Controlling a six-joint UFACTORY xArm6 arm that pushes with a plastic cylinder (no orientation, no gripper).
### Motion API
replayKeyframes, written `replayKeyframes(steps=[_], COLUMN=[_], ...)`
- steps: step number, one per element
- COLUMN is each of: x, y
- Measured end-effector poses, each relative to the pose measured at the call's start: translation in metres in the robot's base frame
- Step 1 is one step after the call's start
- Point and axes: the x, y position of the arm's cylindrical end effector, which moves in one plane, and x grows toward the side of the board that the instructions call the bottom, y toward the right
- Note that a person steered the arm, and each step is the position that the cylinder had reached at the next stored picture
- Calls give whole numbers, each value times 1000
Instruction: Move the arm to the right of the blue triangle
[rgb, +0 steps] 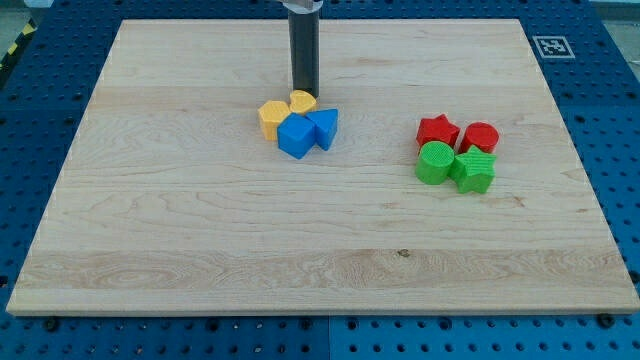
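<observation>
The blue triangle (324, 127) lies near the board's middle, at the right end of a tight cluster. A blue cube (296, 137) touches it on its left. A yellow heart-shaped block (303, 101) and a yellow hexagon (272, 117) sit just above and to the left. My tip (304, 90) is at the lower end of the dark rod, just above the yellow heart and up-left of the blue triangle, close to the heart.
A second cluster lies at the view's right: a red star (437, 130), a red cylinder-like block (481, 137), a green cylinder (434, 163) and a green star (472, 171). The wooden board (200, 250) rests on a blue perforated table. A marker tag (549, 45) is at the top right.
</observation>
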Motion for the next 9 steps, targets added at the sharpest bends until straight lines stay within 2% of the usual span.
replayKeyframes(steps=[5,7,9], x=[-24,-5,52], y=[7,52,57])
